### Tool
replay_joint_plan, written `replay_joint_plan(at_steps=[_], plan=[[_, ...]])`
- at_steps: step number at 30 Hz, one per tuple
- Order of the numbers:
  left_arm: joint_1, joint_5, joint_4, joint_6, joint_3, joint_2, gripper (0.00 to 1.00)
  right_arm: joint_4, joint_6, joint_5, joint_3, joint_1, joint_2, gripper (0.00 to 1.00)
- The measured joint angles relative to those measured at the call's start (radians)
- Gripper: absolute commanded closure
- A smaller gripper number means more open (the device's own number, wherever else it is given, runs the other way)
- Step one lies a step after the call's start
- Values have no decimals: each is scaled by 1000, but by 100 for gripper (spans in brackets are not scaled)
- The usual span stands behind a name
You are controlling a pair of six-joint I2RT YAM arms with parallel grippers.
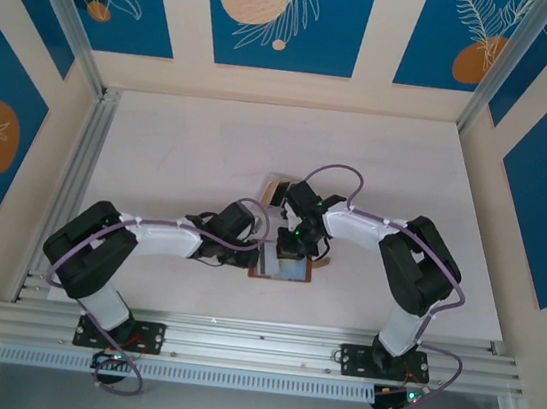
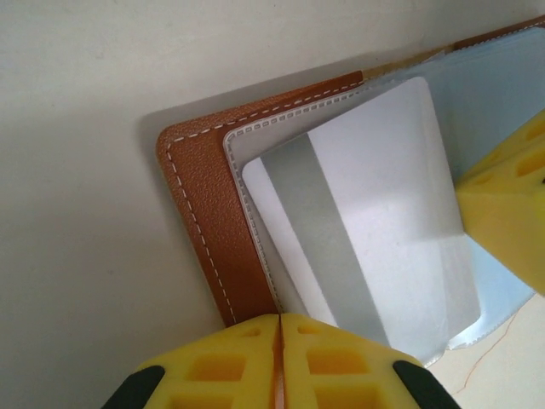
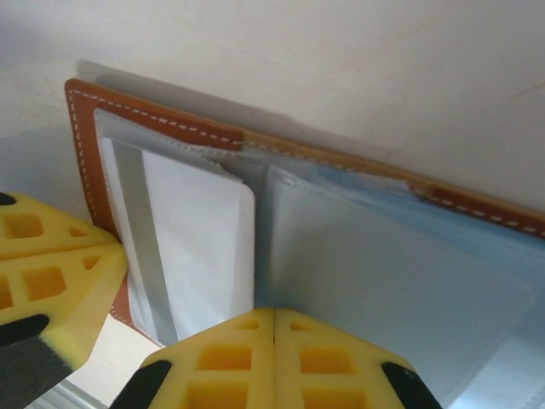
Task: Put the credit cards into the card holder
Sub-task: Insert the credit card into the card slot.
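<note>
- The credit card is pale silver-white with a grey stripe running its length. It lies at a slant on the half of the open card holder nearer the left gripper. In the left wrist view, one rounded corner crosses the stitched edge of the clear pocket.
- You appear to be at the insertion step. The card is at the pocket, but its skew suggests it is not seated. It is hard to tell whether any part already sits under the clear film.
- The next move likely calls for squaring the card to the pocket's opening, then sliding it in flat while the holder is kept from shifting. A skewed push may jam a corner or drag the whole holder.
- The card holder is tan-brown grained leather with white stitching. It is spread open and flat, with blue-grey sleeves inside. In the top view it sits near the middle of the table, between the two wrists.
- The left gripper's yellow fingers are pressed together with no gap, right at the holder's brown edge. You cannot tell whether they pinch any leather.
- The right gripper also has its fingers together, with nothing visible between them. Its tips are at the near edge of the card and the neighbouring sleeve.
- The two grippers are just beside each other over the holder.
</note>
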Motion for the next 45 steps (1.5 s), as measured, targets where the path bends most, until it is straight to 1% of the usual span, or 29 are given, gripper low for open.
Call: replay_joint_plan(at_steps=[4,8,11,15,16,19,21,24,29,35,38,42,45], plan=[[0,5,12,-8,-8,-2,91,19,33,-20,-3,1,4,98],[0,5,23,-19,-15,-5,91,35,69,-12,-13,10,6,92],[0,5,25,-20,-17,-6,91,44,83,-5,-16,13,16,84],[0,5,31,-27,-21,-7,91,6,69,37,2,22,9,68],[0,5,35,-28,-24,-8,91,-17,58,54,11,23,2,67],[0,5,59,-35,-33,-8,91,-66,25,70,44,21,-17,66],[0,5,76,-42,-40,-8,91,-81,0,69,56,14,-37,64],[0,7,92,-47,-48,-8,91,-104,-32,70,58,-14,-71,62],[0,8,97,-53,-51,-9,91,-127,-72,100,84,-43,-59,60],[0,8,97,-53,-51,-10,91,-127,-100,147,95,-29,16,60],[0,8,98,-53,-51,-10,91,-127,-103,190,95,-13,51,60],[0,8,98,-53,-51,-10,91,-130,-101,250,103,16,57,59],[0,8,98,-53,-51,-10,91,-129,-94,287,103,38,58,64]])
